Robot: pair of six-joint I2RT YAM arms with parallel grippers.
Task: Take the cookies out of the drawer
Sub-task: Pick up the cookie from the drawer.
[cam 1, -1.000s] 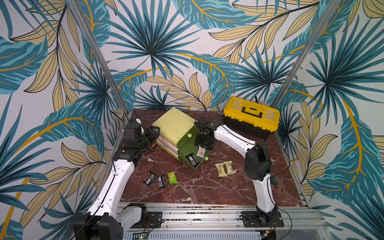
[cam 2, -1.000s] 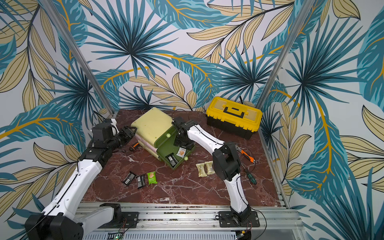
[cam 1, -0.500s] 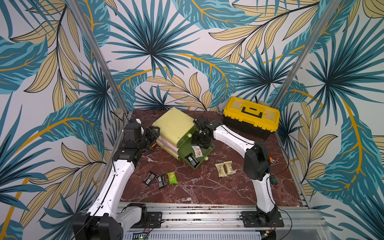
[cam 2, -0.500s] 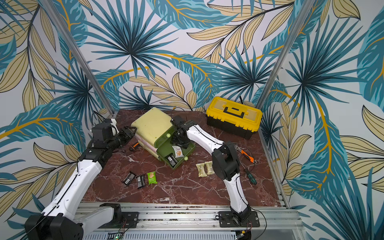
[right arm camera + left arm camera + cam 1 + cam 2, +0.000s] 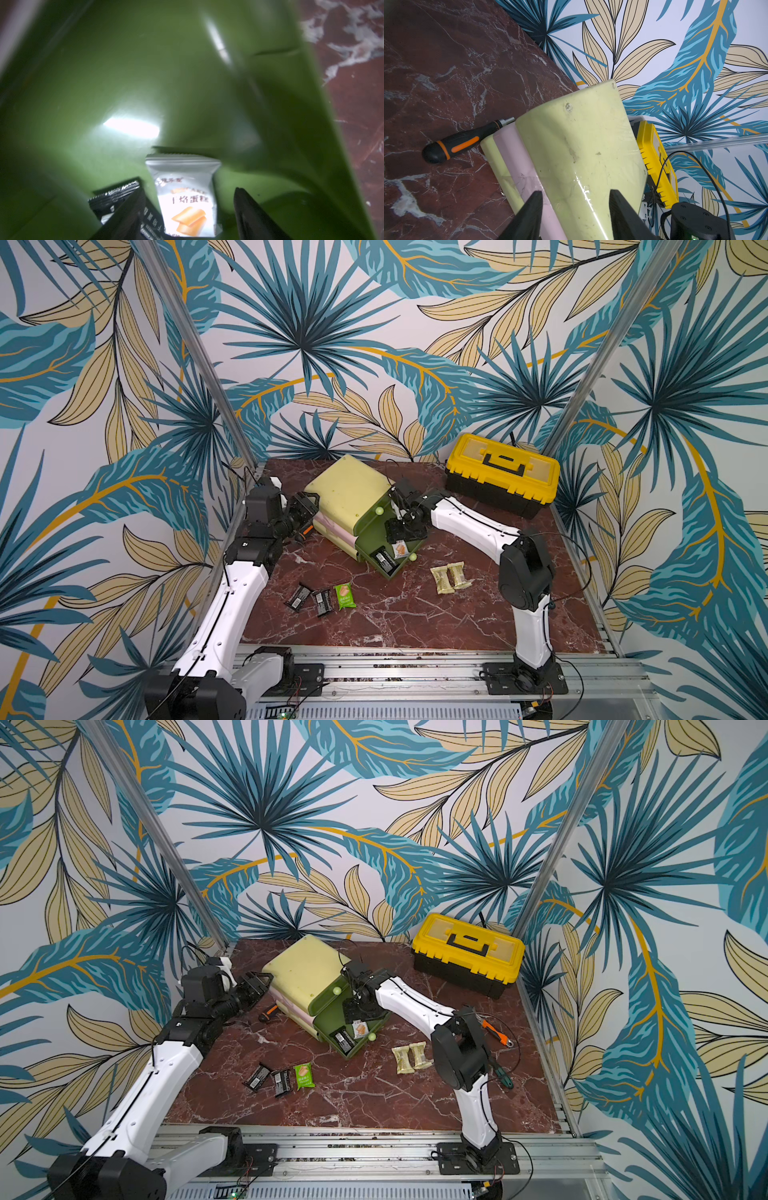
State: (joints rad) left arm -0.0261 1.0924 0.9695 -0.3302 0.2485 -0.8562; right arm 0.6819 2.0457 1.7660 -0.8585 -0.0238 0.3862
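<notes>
Left gripper (image 5: 257, 981): jaws apart at the drawer unit's (image 5: 305, 969) left corner; gripping or not, cannot tell. Three cookies (image 5: 320, 599), two black and one green, lie out on the table (image 5: 395, 614), near left. Green drawer (image 5: 368, 533) holds a black packet (image 5: 384, 560) and a white packet (image 5: 185, 199). Right gripper (image 5: 187, 190) gapes astride the white one. Judged light, crinkly, slippery; pinch across its flat middle. Two cream packets (image 5: 451, 578) lie out, right

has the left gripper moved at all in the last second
No. The left gripper is at the same left corner of the drawer unit as before, just behind the orange-handled tool.
</notes>
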